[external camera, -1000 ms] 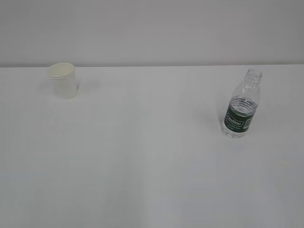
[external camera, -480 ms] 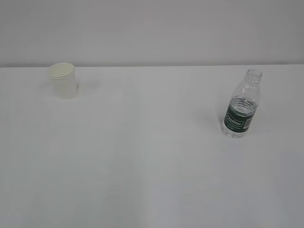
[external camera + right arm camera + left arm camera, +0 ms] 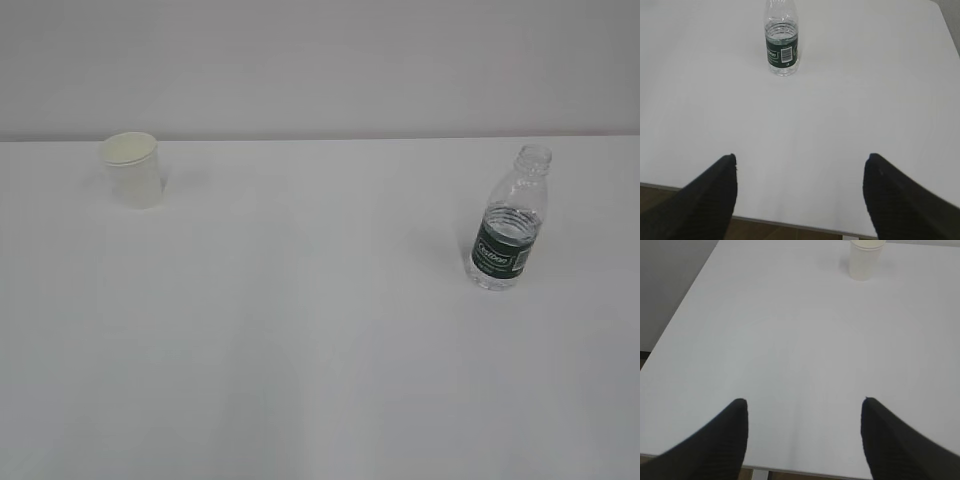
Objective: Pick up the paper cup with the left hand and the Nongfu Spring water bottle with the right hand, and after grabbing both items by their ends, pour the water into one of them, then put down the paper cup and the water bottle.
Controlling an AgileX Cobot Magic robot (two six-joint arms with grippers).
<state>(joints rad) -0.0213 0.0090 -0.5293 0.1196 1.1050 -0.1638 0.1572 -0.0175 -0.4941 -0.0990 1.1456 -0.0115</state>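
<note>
The white bench [image 3: 320,330] carries both things, well apart. The water bottle [image 3: 508,222] stands upright at the right, long axis vertical, capless neck up. The paper cup [image 3: 133,169] stands upright at far left, mouth up. The left end effector [image 3: 804,412] and right end effector [image 3: 800,170] hang over the near edge, jaws wide apart and empty.

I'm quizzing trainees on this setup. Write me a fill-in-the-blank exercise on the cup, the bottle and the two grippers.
1. The paper cup stands upright on the ____ side of the table in the exterior view.
2. The water bottle has no ____ on its neck.
3. The bottle's label is dark ____.
4. The left hand and the right hand both have their jaws ____, holding nothing.

Missing words: left; cap; green; open
</note>
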